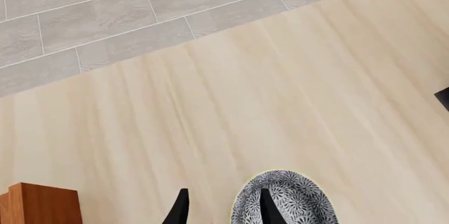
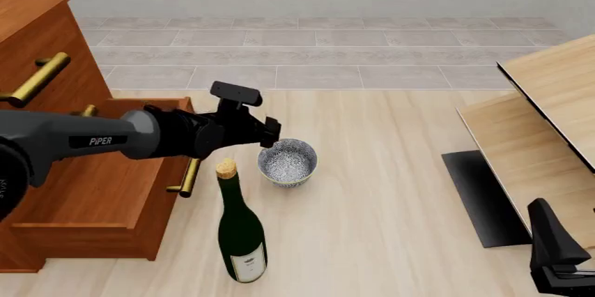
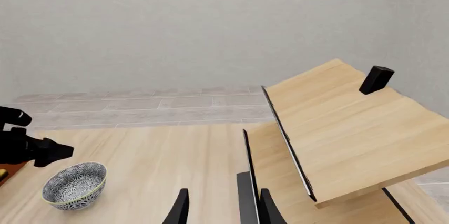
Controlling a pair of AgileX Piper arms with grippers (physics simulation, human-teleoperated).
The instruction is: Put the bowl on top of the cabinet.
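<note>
The bowl [image 2: 287, 162] stands upright on the desk [image 2: 391, 192], just beside the cork of the wine bottle [image 2: 241, 231] and a little to the right of the cabinet [image 2: 65, 164]. The left gripper [image 2: 269, 134] is still a little above and short of the bowl's left rim. In the left wrist view one finger [image 1: 270, 208] appears over the bowl and the other outside, so the jaws are apart and still above the rim; they do not yet seem closed on it. The right gripper [image 3: 221, 208] is well apart, near the pale furniture [image 3: 344, 129], with its jaws apart and nothing between them. The left arm is clearly nearer. The cabinet top lies to the left and higher than the bowl.
</note>
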